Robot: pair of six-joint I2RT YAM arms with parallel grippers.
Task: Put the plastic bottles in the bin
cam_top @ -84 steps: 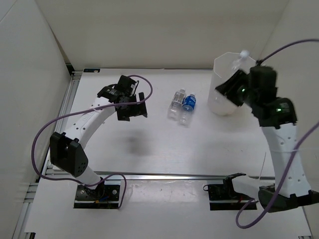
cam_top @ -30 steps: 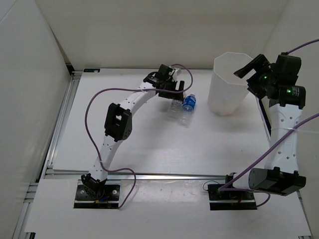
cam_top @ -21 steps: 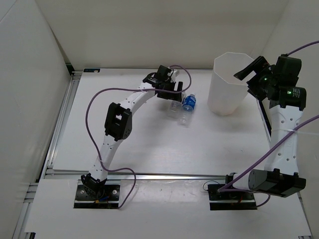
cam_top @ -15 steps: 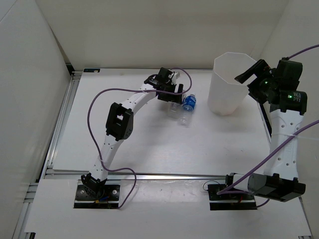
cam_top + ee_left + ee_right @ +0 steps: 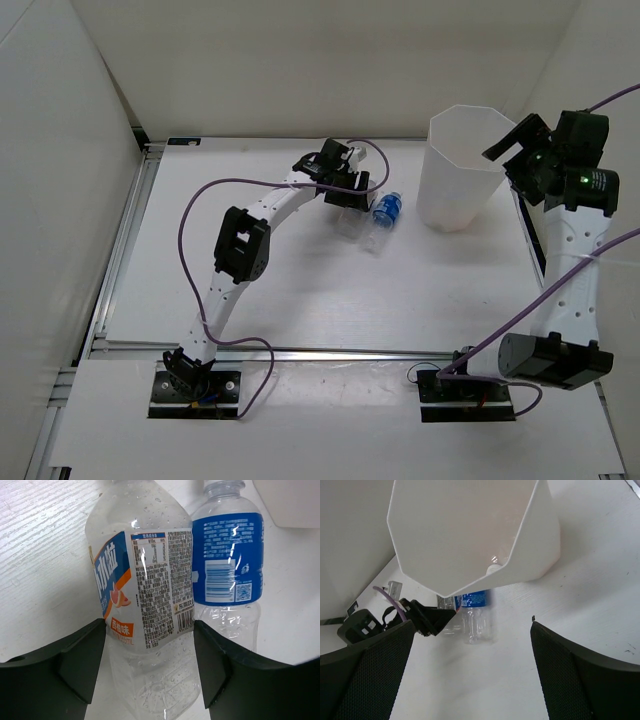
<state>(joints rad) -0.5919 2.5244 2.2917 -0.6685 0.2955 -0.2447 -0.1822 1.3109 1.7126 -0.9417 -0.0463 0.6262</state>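
The orange-labelled bottle lies on the table with my left gripper shut on its sides; in the top view the gripper covers most of that bottle. The blue-labelled bottle lies touching it on the right, also seen from above and in the right wrist view. The bin stands upright at the back right. My right gripper is open and empty, raised beside the bin's rim. A bottle's white cap shows inside the bin.
White walls close in the back and both sides. A metal rail runs along the table's left edge and another along the front. Purple cables loop off both arms. The bin's corner shows just beyond the blue-labelled bottle.
The left arm has reached from the left over to the two bottles and closed round the orange-labelled one, nudging the blue-labelled one. The right gripper's earlier bottle over the bin is gone; it drew back.
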